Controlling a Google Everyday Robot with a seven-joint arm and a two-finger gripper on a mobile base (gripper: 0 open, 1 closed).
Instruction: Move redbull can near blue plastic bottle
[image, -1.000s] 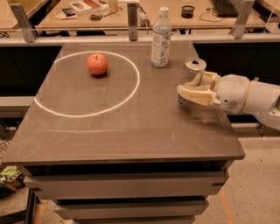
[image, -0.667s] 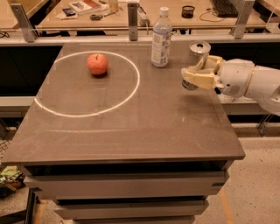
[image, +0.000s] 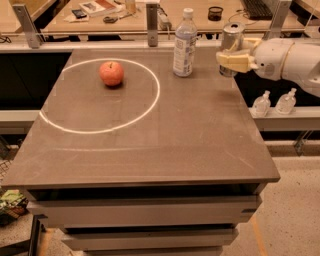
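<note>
Your claw (image: 230, 61) sits at about 1 o'clock on the table (image: 165, 145), reaching in from the right edge, and its cream fingers (image: 239, 61) are clenched on the redbull can (image: 231, 37), across the lower half of the body. The can is upright at roughly 3 o'clock from the blue plastic bottle (image: 184, 45), apart from it with bare tabletop between them. Its base is clear of the surface, held up above it. Treat the can as light, thin-walled and slick. It will likely dent under a hard squeeze and could slide or twist in a loose one, so firm, even pressure on the cylinder wall suits it best. Your low hold looks sensible, since it keeps the tall, narrow can from tipping over the fingers. The bottle is taller and likely topples easily, so bring the can in from its 3 o'clock side and set it down close without nudging it. The apple (image: 111, 73) inside the white ring (image: 150, 102) at 10 o'clock is well clear.
</note>
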